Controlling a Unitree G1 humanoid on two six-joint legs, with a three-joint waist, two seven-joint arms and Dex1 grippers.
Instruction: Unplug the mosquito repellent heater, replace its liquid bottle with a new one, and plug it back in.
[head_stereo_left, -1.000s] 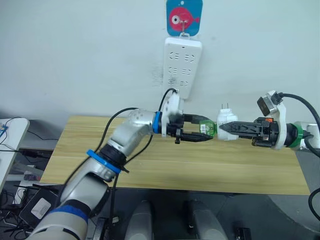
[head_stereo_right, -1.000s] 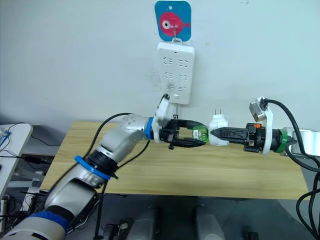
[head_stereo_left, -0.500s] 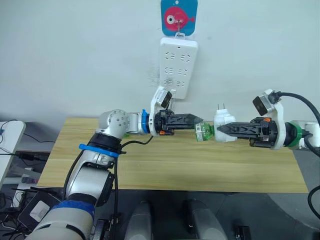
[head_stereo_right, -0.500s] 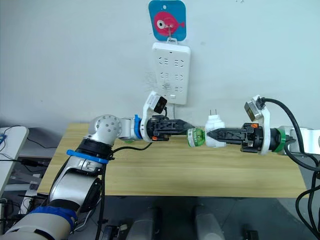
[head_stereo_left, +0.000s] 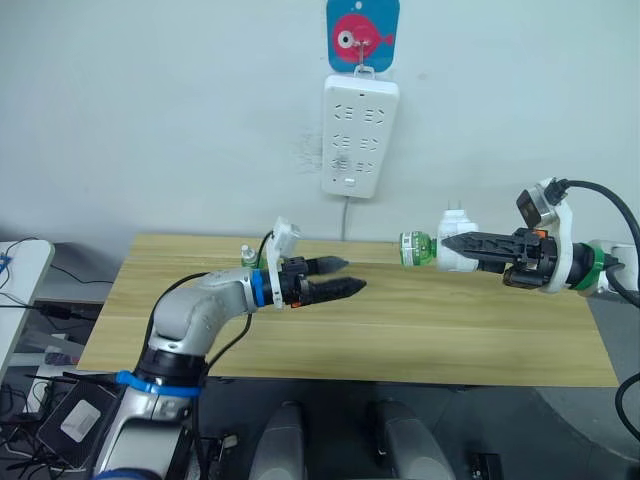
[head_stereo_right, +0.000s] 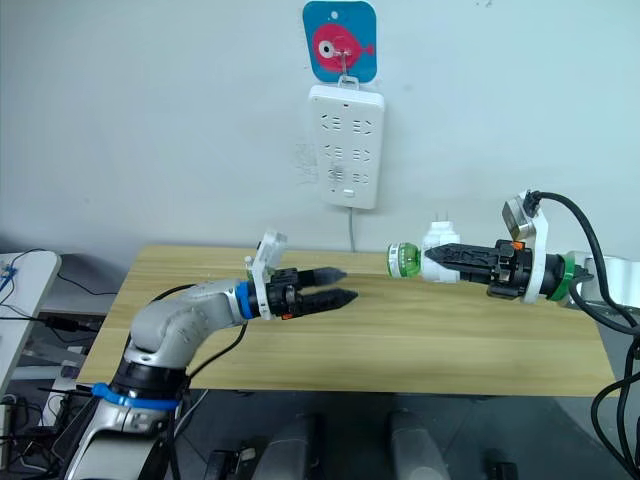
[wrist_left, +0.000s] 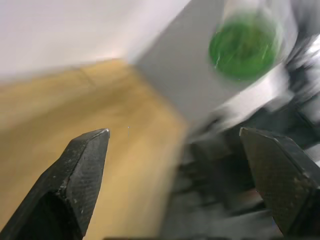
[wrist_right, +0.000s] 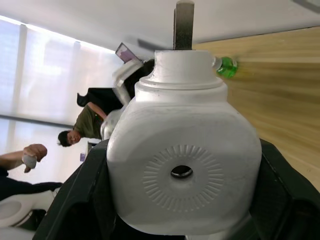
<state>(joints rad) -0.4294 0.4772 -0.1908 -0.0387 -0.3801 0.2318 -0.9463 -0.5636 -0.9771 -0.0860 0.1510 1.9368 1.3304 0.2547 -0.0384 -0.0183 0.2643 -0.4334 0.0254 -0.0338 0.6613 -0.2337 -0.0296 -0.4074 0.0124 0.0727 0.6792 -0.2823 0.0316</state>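
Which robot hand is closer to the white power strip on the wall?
Right. The right gripper, holding the heater, is below and beside the power strip. The open left gripper hangs lower, above the table.

no readable text, labels or numbers

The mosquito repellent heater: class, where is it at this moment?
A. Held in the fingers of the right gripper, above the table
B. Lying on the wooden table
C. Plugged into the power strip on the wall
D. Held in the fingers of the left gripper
A: the right gripper is shut on the mosquito repellent heater, holding it in the air above the table, with a green bottle on its end.
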